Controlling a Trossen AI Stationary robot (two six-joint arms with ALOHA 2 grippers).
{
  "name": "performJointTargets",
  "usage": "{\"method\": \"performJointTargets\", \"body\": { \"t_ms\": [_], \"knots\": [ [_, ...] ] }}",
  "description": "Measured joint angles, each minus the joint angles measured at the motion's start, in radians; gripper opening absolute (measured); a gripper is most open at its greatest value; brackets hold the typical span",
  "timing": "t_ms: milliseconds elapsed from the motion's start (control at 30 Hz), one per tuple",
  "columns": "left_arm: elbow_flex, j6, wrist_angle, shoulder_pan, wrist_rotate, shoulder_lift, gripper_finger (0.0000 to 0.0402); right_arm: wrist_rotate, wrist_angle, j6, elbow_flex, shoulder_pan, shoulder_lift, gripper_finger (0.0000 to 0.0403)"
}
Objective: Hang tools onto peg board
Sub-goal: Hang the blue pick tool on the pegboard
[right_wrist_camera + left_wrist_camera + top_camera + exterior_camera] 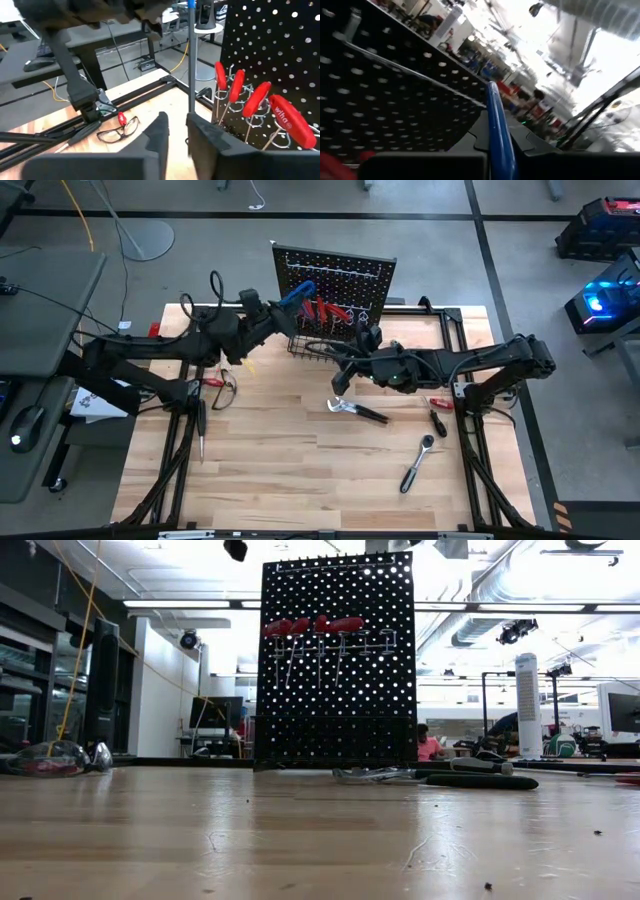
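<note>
The left claw [283,308] grips the blue-handled T-key [297,294] up against the peg board [335,275], which stands at the counter's [300,470] 12 o'clock edge with red-handled T-keys [325,310] hanging on its hooks. The right claw [340,383] hangs slightly parted and empty above the pliers [357,410]. The chrome ratchet [416,463] lies toward 4 o'clock.

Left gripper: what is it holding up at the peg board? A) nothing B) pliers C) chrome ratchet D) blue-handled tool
D: the left gripper is shut on the blue-handled tool at the peg board; the ratchet and pliers lie on the table.
</note>
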Motion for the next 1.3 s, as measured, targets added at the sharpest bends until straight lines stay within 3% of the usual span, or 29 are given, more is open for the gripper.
{"method": "performJointTargets", "body": {
  "t_ms": [133, 200, 267, 333, 433, 600, 767, 1033, 1300],
  "knots": [
    [-0.001, 0.058, -0.170, 0.032, 0.053, -0.064, 0.0008, 0.006, -0.006, -0.007, 0.000, 0.023, -0.009, 0.0116],
    [-0.001, 0.152, -0.234, 0.059, 0.132, -0.098, 0.0008, 0.032, -0.032, -0.008, 0.000, 0.041, -0.023, 0.0143],
    [-0.001, 0.269, -0.259, 0.107, 0.294, -0.125, 0.0008, 0.081, -0.053, -0.008, 0.001, 0.057, -0.036, 0.0168],
    [-0.001, 0.351, -0.253, 0.178, 0.521, -0.141, 0.0008, 0.121, -0.071, -0.008, 0.001, 0.070, -0.042, 0.0185],
    [-0.001, 0.377, -0.230, 0.304, 0.814, -0.142, 0.0008, 0.153, -0.072, -0.007, 0.001, 0.080, -0.044, 0.0196],
    [0.008, 0.329, -0.185, 0.516, 1.041, -0.104, 0.0008, 0.153, -0.085, 0.095, 0.001, 0.083, -0.045, 0.0195],
    [0.157, 0.317, -0.230, 0.601, 1.270, -0.013, 0.0008, 0.154, -0.094, 0.177, 0.001, 0.083, -0.045, 0.0195],
    [0.447, 0.488, -0.520, 0.608, 1.356, 0.153, 0.0008, 0.155, -0.100, 0.286, 0.001, 0.075, -0.045, 0.0195],
    [0.483, 0.523, -0.499, 0.609, 1.316, 0.226, 0.0008, 0.143, -0.103, 0.283, 0.001, 0.076, -0.045, 0.0195]
  ]
}}
